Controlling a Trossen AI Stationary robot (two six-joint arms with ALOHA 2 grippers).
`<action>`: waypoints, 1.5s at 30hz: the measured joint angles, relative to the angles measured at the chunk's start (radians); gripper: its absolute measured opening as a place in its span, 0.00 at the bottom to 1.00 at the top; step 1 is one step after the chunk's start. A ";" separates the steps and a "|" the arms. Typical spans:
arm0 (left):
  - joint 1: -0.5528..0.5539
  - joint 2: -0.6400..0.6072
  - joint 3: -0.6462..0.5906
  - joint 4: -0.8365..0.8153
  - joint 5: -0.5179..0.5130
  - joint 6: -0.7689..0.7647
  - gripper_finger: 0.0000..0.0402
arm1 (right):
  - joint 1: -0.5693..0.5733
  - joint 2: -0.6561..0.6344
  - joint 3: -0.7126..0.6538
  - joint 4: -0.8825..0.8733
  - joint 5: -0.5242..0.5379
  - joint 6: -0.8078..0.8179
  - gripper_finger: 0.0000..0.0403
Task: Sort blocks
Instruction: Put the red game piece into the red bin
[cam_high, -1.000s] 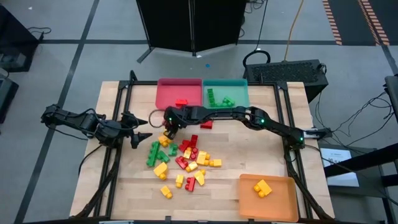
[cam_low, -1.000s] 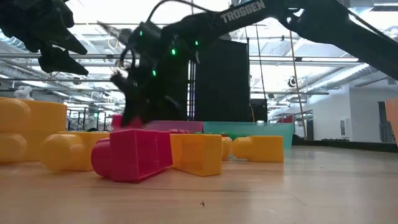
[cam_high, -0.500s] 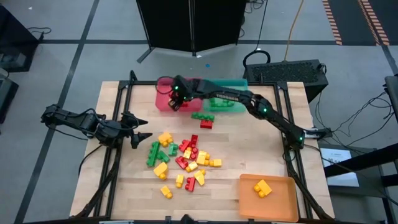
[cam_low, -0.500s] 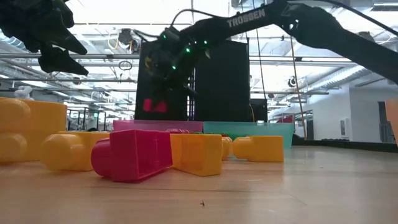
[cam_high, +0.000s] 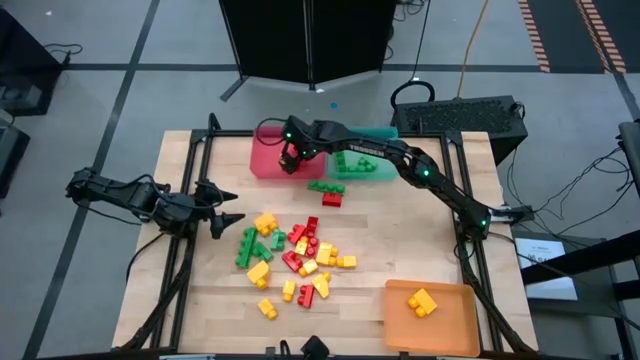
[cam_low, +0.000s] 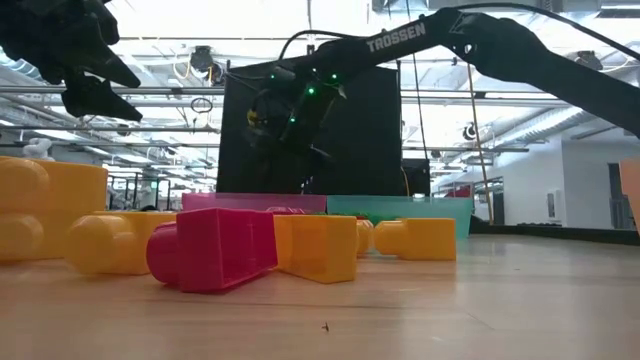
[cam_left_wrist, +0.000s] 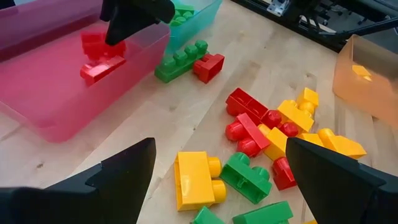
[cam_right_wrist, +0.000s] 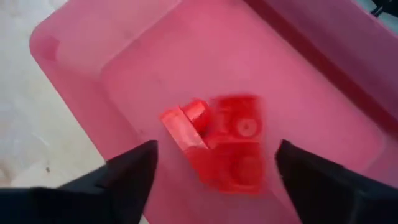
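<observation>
My right gripper (cam_high: 288, 158) hangs open above the red tray (cam_high: 268, 160) at the table's far side. Two red blocks (cam_right_wrist: 233, 146) lie on the tray's floor below its fingers, and nothing is between them. The teal tray (cam_high: 372, 160) beside it holds green blocks. A loose pile of red, yellow and green blocks (cam_high: 295, 255) lies mid-table. My left gripper (cam_high: 230, 218) waits open at the left of the pile, above the table, and holds nothing.
A green block and a red block (cam_high: 326, 190) lie just in front of the trays. The orange tray (cam_high: 455, 325) at the near right corner holds one yellow block. A black frame runs along the table's edges. Bare wood lies to the right of the pile.
My right gripper has risen from the far end of the pile with a red block and gone toward the far edge, over the red tray. There it has opened and let go; the block now lies in the tray.
</observation>
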 joint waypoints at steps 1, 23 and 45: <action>0.000 0.000 0.000 0.000 -0.001 0.000 0.90 | 0.000 0.000 0.000 -0.002 0.000 0.002 0.85; 0.000 0.000 0.000 -0.008 -0.001 -0.001 0.90 | 0.352 -0.078 0.003 -0.509 -0.174 -0.967 0.73; 0.000 0.000 0.000 -0.022 0.002 -0.027 0.90 | 0.343 0.036 0.003 -0.435 -0.123 -1.040 0.69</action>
